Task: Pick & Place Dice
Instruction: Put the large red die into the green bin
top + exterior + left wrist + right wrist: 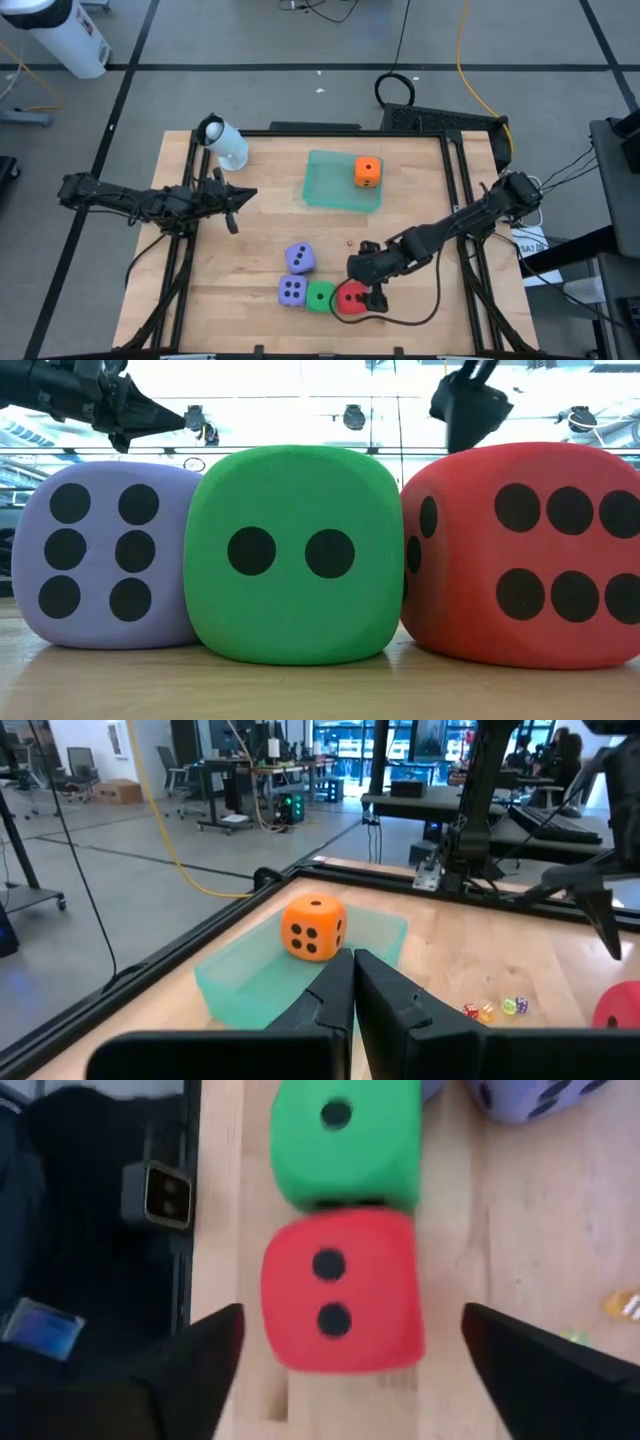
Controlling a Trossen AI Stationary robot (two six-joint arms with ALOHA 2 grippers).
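Note:
The red die point(351, 297) sits on the table near the near edge, against the green die point(320, 297); a purple die point(292, 291) stands left of the green one, and a second purple die point(300, 258) lies farther back. The orange die point(367, 172) rests in the teal tray point(330, 185). My right gripper point(350, 1370) is open, just right of and above the red die point(340, 1290), its fingers apart on either side without touching. My left gripper point(352, 990) is shut, hovering over the table's left part, aimed toward the tray.
A white container stands at the table's far left corner. Tiny coloured specks point(493, 1009) lie mid-table between tray and dice. The right arm's cable point(420, 318) loops above the table near the right gripper. The black frame rail point(470, 220) borders the table on the right.

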